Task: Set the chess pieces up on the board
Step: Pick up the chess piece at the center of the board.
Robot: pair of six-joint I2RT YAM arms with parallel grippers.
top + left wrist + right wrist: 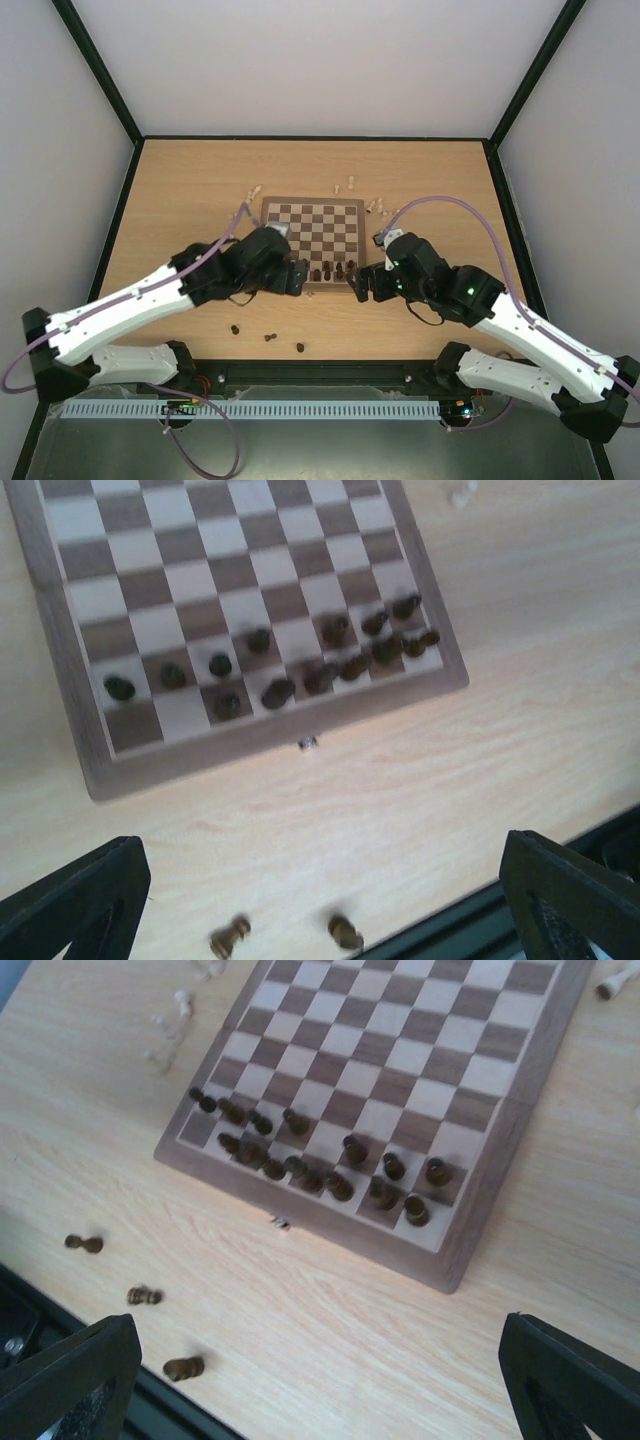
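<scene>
As pieces (354, 1148) stand, board (400, 1055) lies flat

Top external: fixed high behind both arms (120, 305), facing forward and down, whole table (200, 180) in frame. Wrist views: close, steep downward looks at the board (318, 222) (own fingertips (80, 900) at bottom corners). All three share its near rows.

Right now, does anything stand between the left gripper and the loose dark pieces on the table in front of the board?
Nothing visible does. In the left wrist view, two loose dark pieces lie on bare table, seen between the fingers of the open left gripper. The board lies beyond them.
</scene>
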